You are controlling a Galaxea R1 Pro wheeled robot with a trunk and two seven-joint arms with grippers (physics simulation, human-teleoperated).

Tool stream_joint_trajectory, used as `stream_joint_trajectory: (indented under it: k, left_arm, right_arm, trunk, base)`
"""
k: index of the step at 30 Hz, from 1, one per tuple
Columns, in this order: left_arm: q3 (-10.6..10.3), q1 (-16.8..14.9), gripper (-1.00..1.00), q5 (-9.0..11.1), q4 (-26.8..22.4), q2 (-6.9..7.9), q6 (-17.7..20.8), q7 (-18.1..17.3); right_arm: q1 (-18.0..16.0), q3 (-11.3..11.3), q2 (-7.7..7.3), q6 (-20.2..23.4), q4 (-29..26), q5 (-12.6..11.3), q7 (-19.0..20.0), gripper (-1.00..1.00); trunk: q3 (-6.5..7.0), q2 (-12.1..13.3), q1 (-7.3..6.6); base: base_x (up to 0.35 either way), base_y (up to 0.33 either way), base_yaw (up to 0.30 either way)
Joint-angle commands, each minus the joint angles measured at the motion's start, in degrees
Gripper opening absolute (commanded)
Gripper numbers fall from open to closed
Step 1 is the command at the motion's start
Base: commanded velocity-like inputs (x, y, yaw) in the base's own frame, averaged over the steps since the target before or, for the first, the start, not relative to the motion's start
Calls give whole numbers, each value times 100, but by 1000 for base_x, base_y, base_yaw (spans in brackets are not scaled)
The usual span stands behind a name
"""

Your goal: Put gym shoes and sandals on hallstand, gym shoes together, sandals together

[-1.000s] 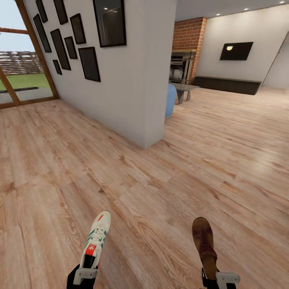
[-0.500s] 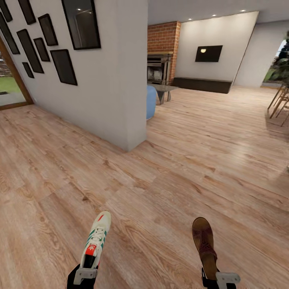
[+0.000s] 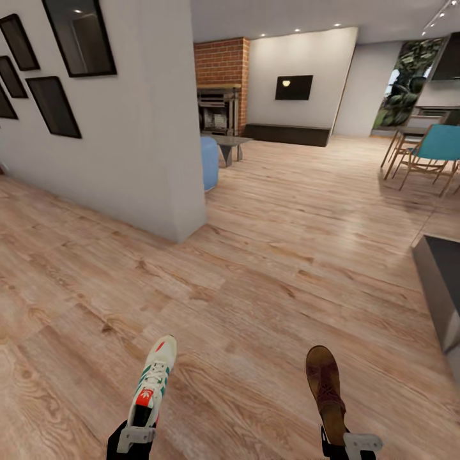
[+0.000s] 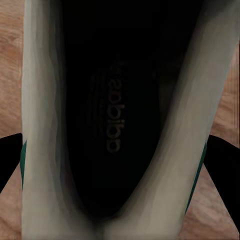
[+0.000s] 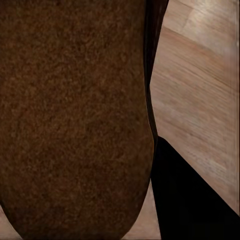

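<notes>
**Robot in transit with one gym shoe and one sandal carried above the corridor floor**

Head view: the left gripper (image 3: 135, 439) sits at the lower edge of the frame, its jaws clamped on the heel end of a gym shoe (image 3: 152, 382). The shoe is white with green side stripes and a red tongue tab, and its toe points away from the robot. The right gripper (image 3: 350, 443) likewise grips the heel end of a dark brown sandal (image 3: 326, 390), toe forward. Both items are held off the corridor floor (image 3: 268, 287), well apart from each other, one at each side of the view.

Left wrist view: the gym shoe (image 4: 120, 125) is seen from behind, looking into its dark opening between pale side walls; black fingers (image 4: 222, 160) flank it on both sides.

Right wrist view: the brown footbed of the sandal (image 5: 75, 115) lies close to the camera, with wood-grain planks (image 5: 200, 85) beyond.

Surroundings: a white partition wall (image 3: 147, 128) carrying dark picture frames (image 3: 54, 105) stands at left. Beyond it are a brick fireplace (image 3: 220, 83), a wall-mounted screen (image 3: 294, 87) and a blue chair (image 3: 434, 144) at far right.
</notes>
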Motion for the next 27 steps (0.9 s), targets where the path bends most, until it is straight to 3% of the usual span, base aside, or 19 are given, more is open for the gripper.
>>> stream_joint_trajectory:
  k: [1,27]
  left_arm:
    - [49,-2,-100,-21,-1,-3,-20,-52]
    - [49,-2,-100,-21,7,-3,-18,-52]
  right_arm:
    - [-5,-14,2,-9,4,46,-23,-100]
    - [-4,-21,2,-13,1,46,-23,-100]
  trunk:
    - [-1,-2,-1]
    - [85,-2,-1]
  base:
    - [0,0,-291]
    - [0,0,-291]
